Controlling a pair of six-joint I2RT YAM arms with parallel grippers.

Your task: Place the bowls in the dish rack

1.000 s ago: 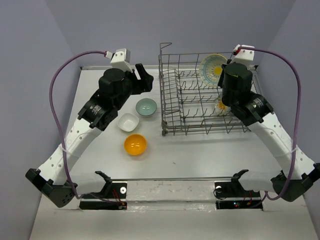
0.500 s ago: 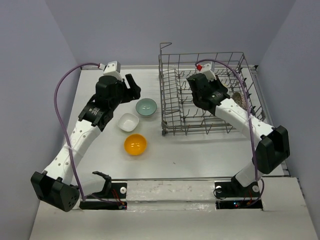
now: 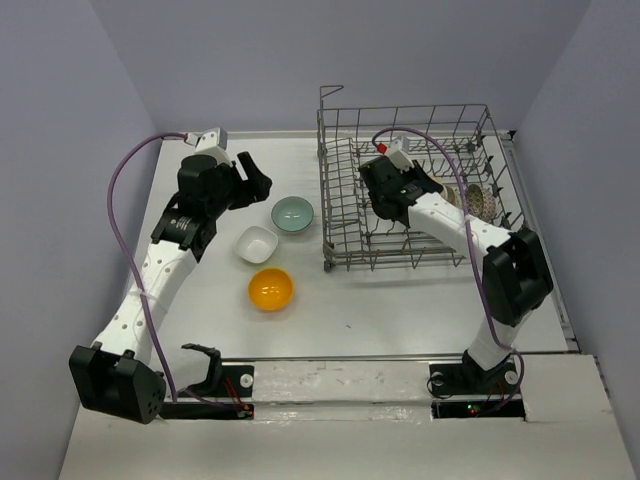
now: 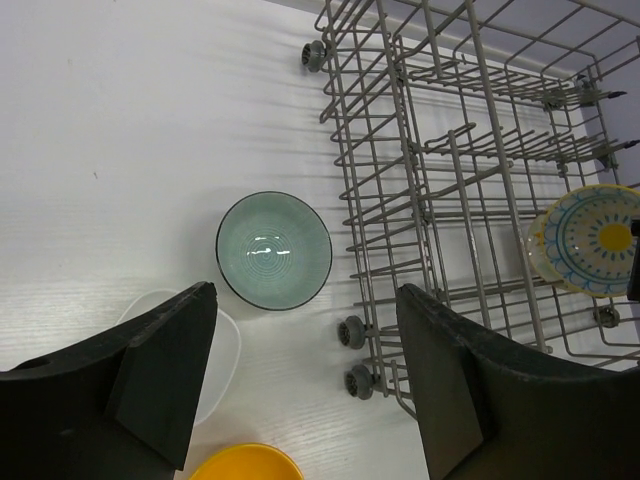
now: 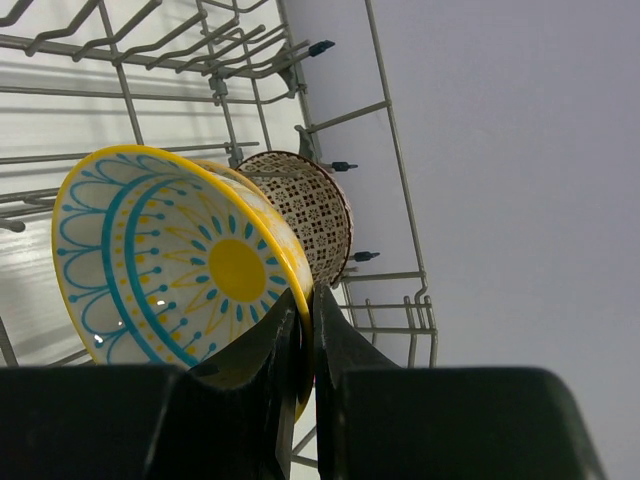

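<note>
The grey wire dish rack stands at the back right. My right gripper is shut on the rim of the bowl with the yellow flower and blue pattern, held on edge inside the rack beside the brown-patterned bowl. My left gripper is open and empty, hovering above the pale teal bowl, the white squarish bowl and the orange-yellow bowl. These three sit on the table left of the rack. The yellow-and-white bowl is partly hidden behind the flower bowl.
The rack's small wheels rest on the table close to the teal bowl. The rack's tall wire side rises just behind the brown-patterned bowl. The right arm's wrist reaches in over the rack's middle tines.
The right arm swung from the rack's right side to over its middle and brought the flower bowl down among the tines. The left arm drew back to the left.
</note>
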